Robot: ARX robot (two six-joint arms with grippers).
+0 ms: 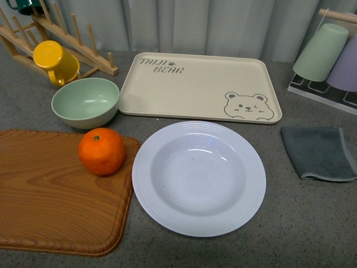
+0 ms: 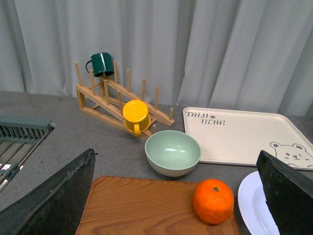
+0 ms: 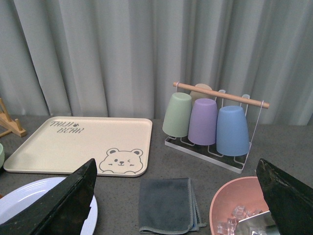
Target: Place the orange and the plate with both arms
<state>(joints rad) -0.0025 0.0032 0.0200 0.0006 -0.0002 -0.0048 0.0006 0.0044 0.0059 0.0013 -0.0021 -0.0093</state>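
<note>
The orange (image 1: 101, 151) sits on the right end of a wooden cutting board (image 1: 44, 195). Just to its right, the white ridged plate (image 1: 199, 177) lies empty on the grey table. Neither arm shows in the front view. My left gripper (image 2: 175, 155) is open and hangs above and short of the board, with the orange (image 2: 212, 200) between its black fingers (image 2: 58, 200) and nearer the one beside the plate's rim (image 2: 252, 205). My right gripper (image 3: 176, 163) is open over the table, holding nothing, and the plate's edge (image 3: 29, 200) shows beside one finger.
A pale green bowl (image 1: 85, 102), a yellow mug (image 1: 56, 61) on a wooden rack and a cream bear tray (image 1: 195, 86) stand behind. A grey cloth (image 1: 319, 152) lies to the right, below a cup rack (image 1: 329, 56). A pink bowl with ice cubes (image 3: 239, 205) is near the right gripper.
</note>
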